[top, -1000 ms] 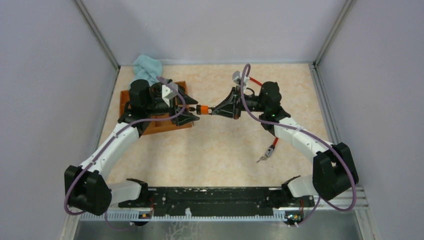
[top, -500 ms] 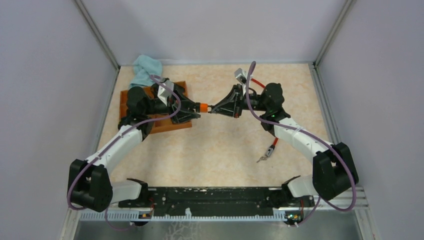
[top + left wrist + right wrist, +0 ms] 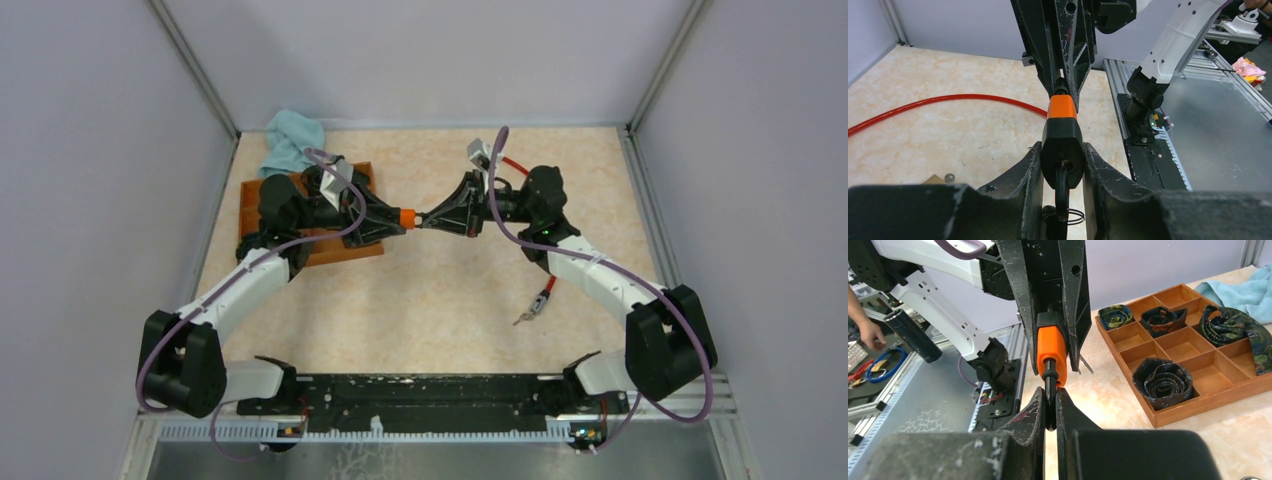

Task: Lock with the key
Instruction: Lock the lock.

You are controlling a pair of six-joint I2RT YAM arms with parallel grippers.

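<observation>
An orange and black padlock (image 3: pixel 405 216) hangs in the air between my two grippers, above the table's middle. In the left wrist view, my left gripper (image 3: pixel 1062 156) has its fingers (image 3: pixel 1030 170) pressed on both sides of the lock's black body (image 3: pixel 1062 145). The black key (image 3: pixel 1062 192) with its wire ring sticks out of that end, between the fingers. My right gripper (image 3: pixel 1049 401) is shut on the black shackle (image 3: pixel 1049 385) at the lock's orange end (image 3: pixel 1051 352). From above, the left gripper (image 3: pixel 397 219) and right gripper (image 3: pixel 426 217) meet tip to tip.
A wooden compartment tray (image 3: pixel 249 197) with rolled ties lies under the left arm, its rim (image 3: pixel 1193 410) also in the right wrist view. A teal cloth (image 3: pixel 292 136) lies behind it. A red cable (image 3: pixel 512 163) runs at the back. Its end, a metal lock with keys in it (image 3: pixel 540 300), lies front right.
My left gripper has moved up to the lock and its jaws have closed from wide open onto the black body. The right gripper has held still on the shackle.
</observation>
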